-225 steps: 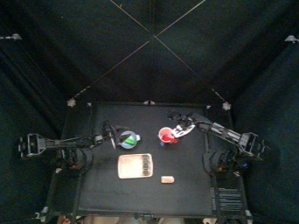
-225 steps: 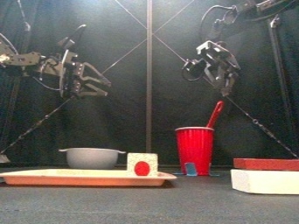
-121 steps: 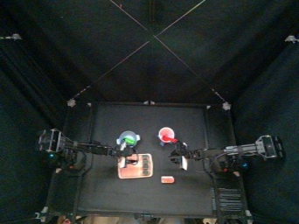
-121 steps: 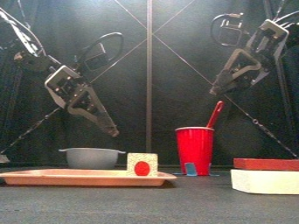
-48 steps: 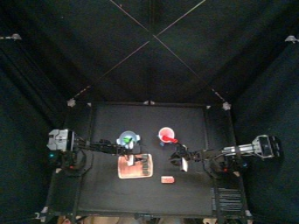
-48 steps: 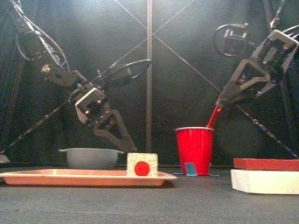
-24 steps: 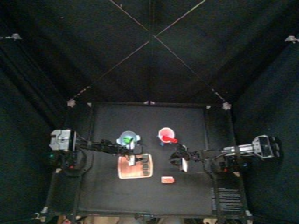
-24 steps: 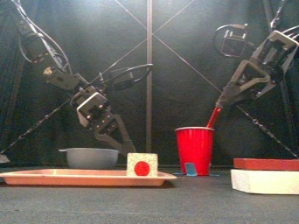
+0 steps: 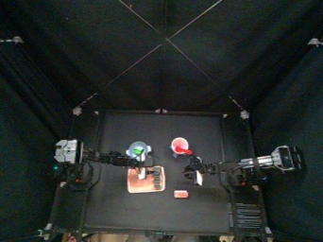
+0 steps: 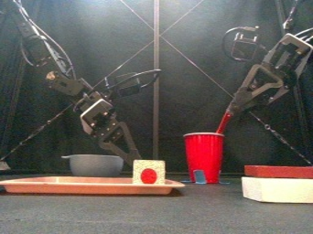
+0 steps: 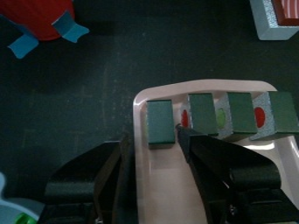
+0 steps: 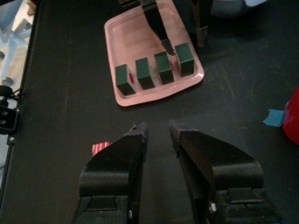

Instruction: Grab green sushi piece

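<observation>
A pink tray (image 11: 163, 197) holds a row of several dark green sushi pieces. One of them, the green sushi piece (image 11: 205, 111), shows a small green spot on its face, while its neighbour (image 11: 159, 120) shows a red spot. My left gripper (image 11: 170, 144) hangs open just above the tray's end, over the end piece and touching nothing. From the front it is seen as the left gripper (image 10: 123, 144) above the tray (image 10: 86, 185). My right gripper (image 12: 158, 129) hovers over bare table a little short of the tray (image 12: 128, 35), jaws slightly apart and empty.
A grey bowl (image 10: 98, 164) stands behind the tray. A red cup (image 10: 204, 157) with a red stick stands mid-table, a blue scrap (image 10: 199, 175) at its foot. Red and white boxes (image 10: 279, 183) lie at the right. A small tan block (image 9: 180, 194) sits near the front edge.
The left gripper has sunk far down to the tray, still open. The right arm has moved lower and sideways.
</observation>
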You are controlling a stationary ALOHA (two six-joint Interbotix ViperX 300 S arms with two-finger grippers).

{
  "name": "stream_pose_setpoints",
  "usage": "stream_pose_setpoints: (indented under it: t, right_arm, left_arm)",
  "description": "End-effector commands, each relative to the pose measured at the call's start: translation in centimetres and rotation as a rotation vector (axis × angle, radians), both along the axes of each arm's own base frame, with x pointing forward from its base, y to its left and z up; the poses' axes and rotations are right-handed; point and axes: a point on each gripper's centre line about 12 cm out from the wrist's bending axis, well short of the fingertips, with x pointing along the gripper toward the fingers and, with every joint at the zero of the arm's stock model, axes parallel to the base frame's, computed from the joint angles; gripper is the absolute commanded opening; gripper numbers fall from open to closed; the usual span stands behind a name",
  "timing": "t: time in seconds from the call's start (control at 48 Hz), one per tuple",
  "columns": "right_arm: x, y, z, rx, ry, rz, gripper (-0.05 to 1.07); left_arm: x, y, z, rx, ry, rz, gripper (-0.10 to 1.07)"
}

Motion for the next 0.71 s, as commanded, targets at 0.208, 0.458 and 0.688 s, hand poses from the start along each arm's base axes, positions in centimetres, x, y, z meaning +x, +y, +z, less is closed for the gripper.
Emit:
stream_pose_setpoints:
  t: [0.208,0.458,0.688]
  right_arm:
    - [0.22,0.07,0.56,0.004,-0.022,0.002,0.69]
    - [0.21,0.07,0.54,0.004,-0.021,0.002,0.69]
    - [0.22,0.07,0.56,0.004,-0.022,0.002,0.69]
  left_arm:
    - [0.81,-0.11,0.94,0.017,-0.034,-0.021,0.85]
    - [0.81,-0.17,0.94,0.017,-0.034,-0.023,0.82]
    - [0.81,-0.17,0.94,0.018,-0.034,-0.024,0.66]
